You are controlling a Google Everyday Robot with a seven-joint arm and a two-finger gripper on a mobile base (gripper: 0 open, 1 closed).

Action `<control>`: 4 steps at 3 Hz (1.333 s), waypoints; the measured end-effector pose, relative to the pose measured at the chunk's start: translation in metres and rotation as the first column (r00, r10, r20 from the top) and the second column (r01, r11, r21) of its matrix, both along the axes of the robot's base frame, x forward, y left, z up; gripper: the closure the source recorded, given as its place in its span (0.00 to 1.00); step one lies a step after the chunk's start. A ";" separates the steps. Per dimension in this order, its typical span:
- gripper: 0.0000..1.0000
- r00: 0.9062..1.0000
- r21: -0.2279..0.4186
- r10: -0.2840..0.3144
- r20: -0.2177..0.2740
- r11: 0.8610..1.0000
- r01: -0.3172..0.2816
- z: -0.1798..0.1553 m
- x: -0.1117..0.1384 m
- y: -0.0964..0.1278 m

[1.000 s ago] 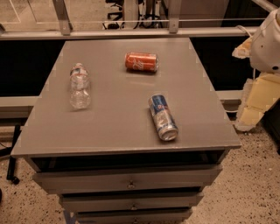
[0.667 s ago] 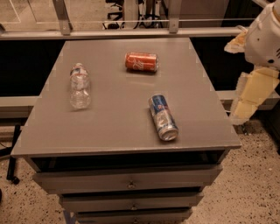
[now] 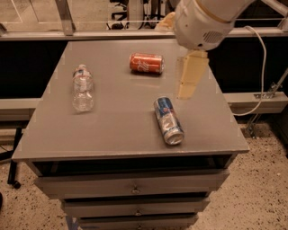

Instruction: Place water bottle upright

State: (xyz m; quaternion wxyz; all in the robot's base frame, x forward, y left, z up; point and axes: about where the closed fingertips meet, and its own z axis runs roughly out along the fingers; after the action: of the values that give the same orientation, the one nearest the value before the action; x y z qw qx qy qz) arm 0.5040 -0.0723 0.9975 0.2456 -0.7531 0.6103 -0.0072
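table point(image 3: 121, 134), water bottle point(image 3: 83, 88) near left edge, gripper point(image 3: 190, 75) right

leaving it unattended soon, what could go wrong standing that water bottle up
The gripper hangs over the table's far side, between the orange can and the blue-and-silver can; crossing low to the water bottle, it could knock either rolling. The water bottle lies on its side, round, so it may roll away or slip when grasped.

An office or lab workspace: a grey desk point(image 3: 117, 126) with drawers point(image 3: 90, 185) stands on speckled floor point(image 3: 265, 188); chair bases point(image 3: 146, 9) show beyond a metal rail point(image 3: 90, 35); a cable point(image 3: 262, 67) trails right; the end effector point(image 3: 191, 74) hangs over the desk's far right part
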 end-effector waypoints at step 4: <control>0.00 0.908 -0.131 0.418 0.025 0.902 -0.412 -0.032 0.055 0.135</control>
State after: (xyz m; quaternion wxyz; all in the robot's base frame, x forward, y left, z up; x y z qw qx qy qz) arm 0.5587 0.0623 0.9655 0.2108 -0.8789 0.4277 -0.0121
